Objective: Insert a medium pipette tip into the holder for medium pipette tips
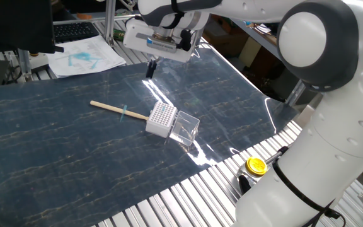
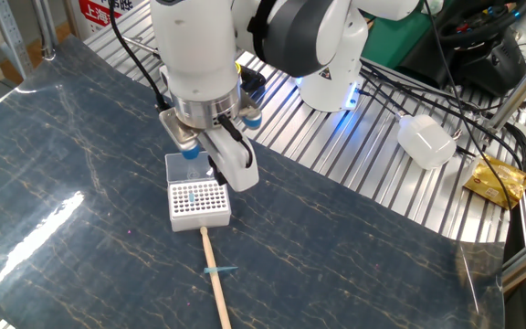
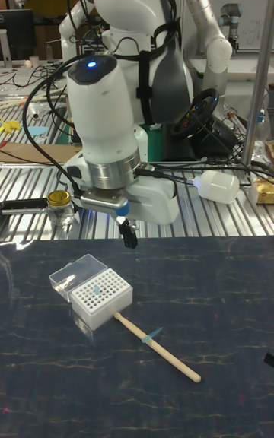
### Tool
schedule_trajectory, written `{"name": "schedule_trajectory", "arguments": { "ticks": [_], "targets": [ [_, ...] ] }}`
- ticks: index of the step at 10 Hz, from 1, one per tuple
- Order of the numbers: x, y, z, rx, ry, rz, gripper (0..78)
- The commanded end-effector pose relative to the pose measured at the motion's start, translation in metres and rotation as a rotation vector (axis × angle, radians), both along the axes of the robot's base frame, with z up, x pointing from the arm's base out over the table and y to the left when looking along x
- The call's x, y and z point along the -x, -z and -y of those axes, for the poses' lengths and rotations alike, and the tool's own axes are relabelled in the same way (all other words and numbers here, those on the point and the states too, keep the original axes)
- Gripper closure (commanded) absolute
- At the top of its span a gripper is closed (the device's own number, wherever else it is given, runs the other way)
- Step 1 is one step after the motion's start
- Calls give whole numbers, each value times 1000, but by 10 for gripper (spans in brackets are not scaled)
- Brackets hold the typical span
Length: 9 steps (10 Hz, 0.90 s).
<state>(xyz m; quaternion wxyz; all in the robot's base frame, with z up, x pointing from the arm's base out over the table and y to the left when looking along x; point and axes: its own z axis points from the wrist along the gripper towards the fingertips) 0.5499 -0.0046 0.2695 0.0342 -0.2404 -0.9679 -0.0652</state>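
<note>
Currently: gripper above the mat, tip on the stick

Gripper [image 1: 150, 68] hangs over the dark marbled mat [image 1: 74, 145], up off the surface, on the far side of the tip box [image 1: 161, 119] as 1 fixed camera sees it. From the other fixed camera the fingertips show beside the gripper's white body, and they sit over the box's clear lid [image 2: 186, 166]. Jaws look together or nearly so: the tall camera shows 1 dark stub [image 3: 129, 234] with no gap I can make out. Nothing visible between the fingers.

Small blue pipette tip [image 2: 219, 270] lies across the wooden stick [image 2: 215, 292], roughly at right angles to it and touching it, about midway along. Same thing from the tall camera [image 3: 151, 334], and as a faint blue mark on the stick in the first fixed camera [image 1: 125, 112].

White tip box [image 2: 199, 204] stands upright on the mat, hole grid facing up, hinged lid swung open flat beside it. 1 end of the stick touches or nearly touches the box's side. 1 blue tip already stands in the grid [image 2: 191, 196], near the lid edge.

Off the mat, on the metal slats: yellow-capped jar [image 1: 255, 166] and a white plastic bottle lying on its side [image 2: 426, 141].
</note>
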Motion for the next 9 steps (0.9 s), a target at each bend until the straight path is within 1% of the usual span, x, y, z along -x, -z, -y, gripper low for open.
{"name": "schedule_trajectory", "arguments": {
  "ticks": [1, 2, 4, 6, 7, 9],
  "targets": [
    [1, 6, 1, 4, 1, 13, 776],
    [1, 6, 1, 2, 1, 14, 776],
    [1, 6, 1, 16, 21, 13, 776],
    [1, 6, 1, 14, 11, 22, 776],
    [1, 6, 1, 15, 11, 16, 776],
    [1, 6, 1, 13, -2, 19, 776]
  ]
}}
